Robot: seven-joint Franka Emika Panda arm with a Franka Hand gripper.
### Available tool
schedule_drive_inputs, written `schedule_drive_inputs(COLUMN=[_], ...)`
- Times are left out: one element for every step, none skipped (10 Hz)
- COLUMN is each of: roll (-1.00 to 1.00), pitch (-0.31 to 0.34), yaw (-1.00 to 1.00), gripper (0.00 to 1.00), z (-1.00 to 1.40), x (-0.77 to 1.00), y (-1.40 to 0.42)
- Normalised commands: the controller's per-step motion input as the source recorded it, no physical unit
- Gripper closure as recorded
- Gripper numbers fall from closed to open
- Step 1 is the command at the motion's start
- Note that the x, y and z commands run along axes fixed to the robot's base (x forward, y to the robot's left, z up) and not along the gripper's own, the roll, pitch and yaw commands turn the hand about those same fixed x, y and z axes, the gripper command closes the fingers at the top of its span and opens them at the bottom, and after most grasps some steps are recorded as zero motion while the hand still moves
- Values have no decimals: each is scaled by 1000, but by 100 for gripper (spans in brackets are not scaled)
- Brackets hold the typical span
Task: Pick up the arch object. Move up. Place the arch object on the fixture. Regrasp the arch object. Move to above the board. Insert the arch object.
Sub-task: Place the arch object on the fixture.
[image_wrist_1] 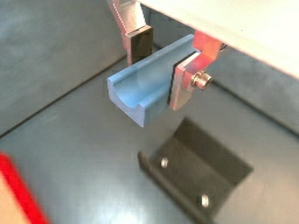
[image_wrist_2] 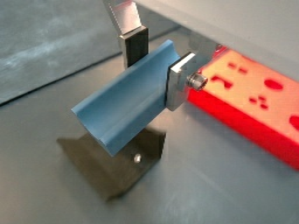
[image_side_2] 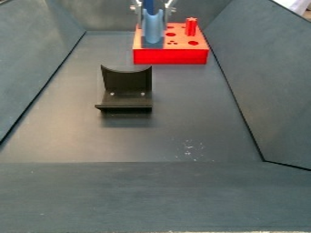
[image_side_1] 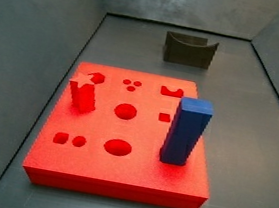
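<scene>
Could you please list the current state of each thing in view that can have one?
Pale grey-blue arch block: clamped between the jaws, lifted clear of the floor, above the fixture.
Gripper: shut on the arch block in both wrist views; visible at the back of one side view.
Dark L-shaped fixture: standing on the floor, its notch empty.
Bright-red square board: flat on the floor, arch-shaped hole open.
Tall blue rectangular pillar: upright on the board.

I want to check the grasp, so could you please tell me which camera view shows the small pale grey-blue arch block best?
A wrist view shows the pale grey-blue arch block best: its hollow end faces the camera, clamped between the gripper fingers above the dark fixture. Another wrist view shows its flat side. Neither side view shows it so clearly.
</scene>
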Motion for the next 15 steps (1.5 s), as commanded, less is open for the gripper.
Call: schedule_drive_inputs(roll=[-1000, -1000, -1000, -1000, -1000, -1000, -1000, -918, -696, -526, -356, -233, -1000, -1000, -986], pitch=[18, 46, 66, 75, 93, 108, 121, 125, 113, 99, 81, 47, 161, 153, 178], yaw=[18, 9, -3, -11, -29, -43, -65, -82, -97, -106, -110, -107, -143, -152, -182], gripper=[100, 100, 100, 100, 100, 100, 100, 100, 100, 100, 100, 100, 100, 100, 100], z=[0, 0, -11, -13, -12, -16, -15, -17, -17, -18, -18, -1, -1000, -1000, -1000], x=[928, 818, 717, 663, 555, 474, 393, 313, 212, 139, 74, 51, 120, 126, 146], y=[-64, -8, 23, 30, 37, 43, 43, 44, 45, 47, 49, 27, 130, 136, 137])
